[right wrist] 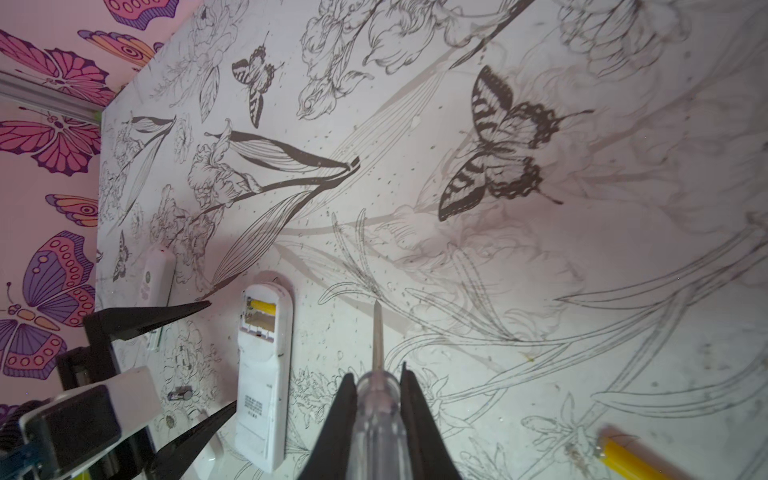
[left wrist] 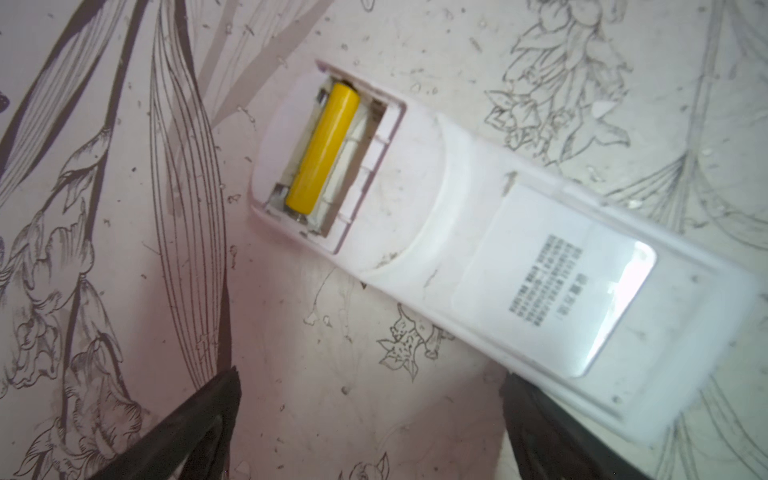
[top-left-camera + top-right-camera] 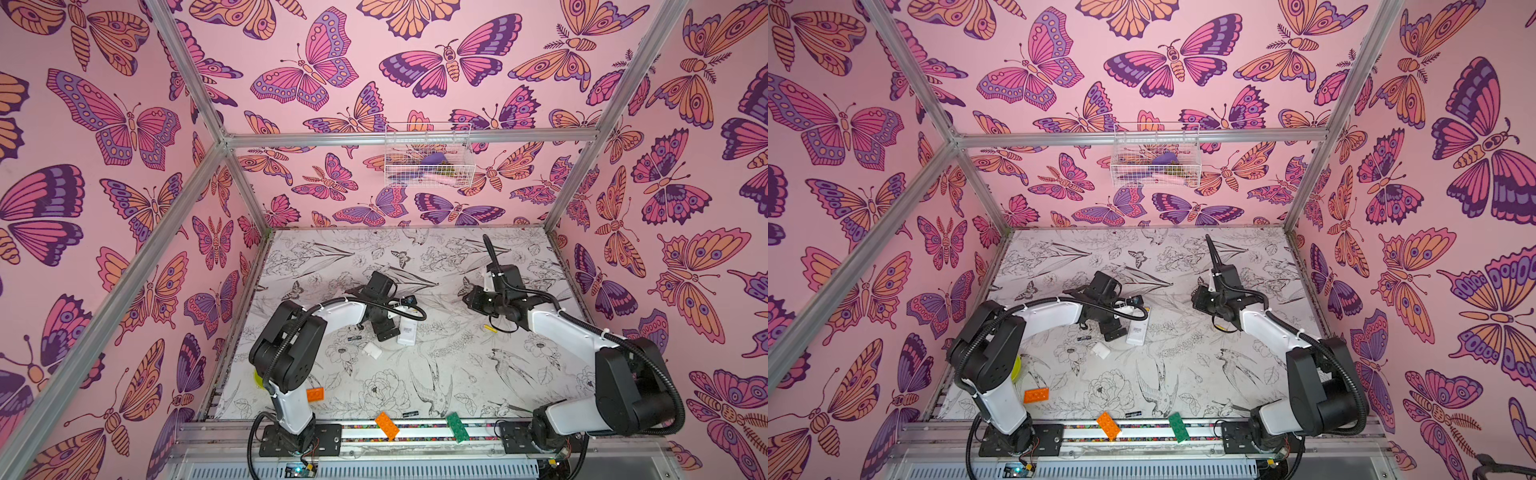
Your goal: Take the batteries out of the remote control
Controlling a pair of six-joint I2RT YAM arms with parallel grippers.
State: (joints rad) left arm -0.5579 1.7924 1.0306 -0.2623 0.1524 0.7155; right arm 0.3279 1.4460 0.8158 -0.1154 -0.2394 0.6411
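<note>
The white remote control (image 2: 457,232) lies back-up with its compartment uncovered and one yellow battery (image 2: 322,147) inside; both top views show it (image 3: 407,332) (image 3: 1137,334). My left gripper (image 2: 371,382) hangs open just above it, nothing between its fingers. Another yellow battery (image 3: 490,328) lies loose on the table to the right. A black battery (image 3: 354,339) lies left of the remote, a second one (image 3: 410,414) near the front edge. My right gripper (image 1: 377,374) is shut on a clear-handled metal tool (image 1: 377,328), held off to the remote's right (image 3: 469,297).
The small white cover (image 3: 372,351) lies beside the remote. A second white remote (image 1: 154,276) lies beyond the left gripper. Orange bricks (image 3: 315,394) (image 3: 386,426) and a green brick (image 3: 457,428) sit by the front rail. A wire basket (image 3: 428,156) hangs on the back wall.
</note>
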